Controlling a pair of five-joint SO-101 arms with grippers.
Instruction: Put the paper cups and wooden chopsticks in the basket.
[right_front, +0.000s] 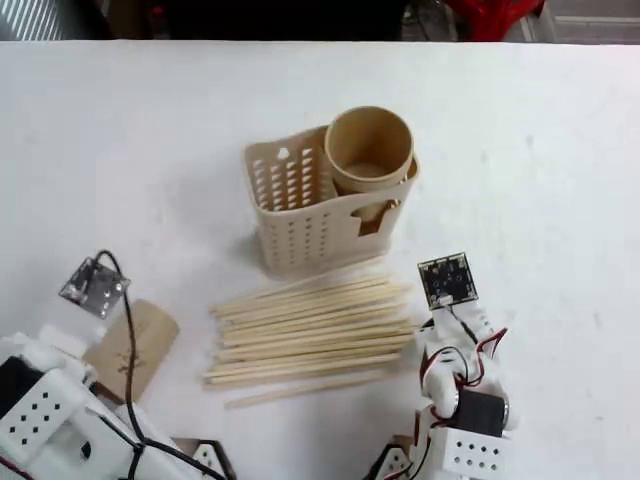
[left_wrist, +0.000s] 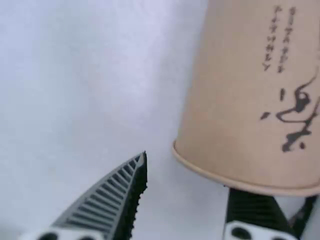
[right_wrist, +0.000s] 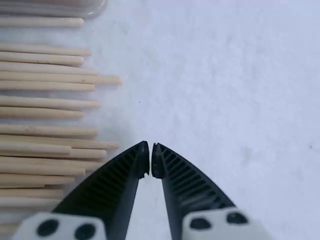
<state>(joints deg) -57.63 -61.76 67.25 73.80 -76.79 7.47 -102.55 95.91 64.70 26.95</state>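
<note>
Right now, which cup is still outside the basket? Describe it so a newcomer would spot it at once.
Start at the perforated basket in the middle of the table, then drop to the chopsticks piled in front of it. Left of that pile a tan cup lies on its side. The other cup stands upright inside the basket.

My right gripper's (right_wrist: 150, 160) fingers (right_wrist: 115, 185) are ribbed matt black plastic. The wooden chopsticks (right_wrist: 45, 105) are bare, pale, matt wood on a faintly grainy white table (right_wrist: 225, 75). The paper cup (left_wrist: 250, 95) is matt tan paper, and the basket (right_front: 300, 215) mid-frame is smooth cream plastic.
</note>
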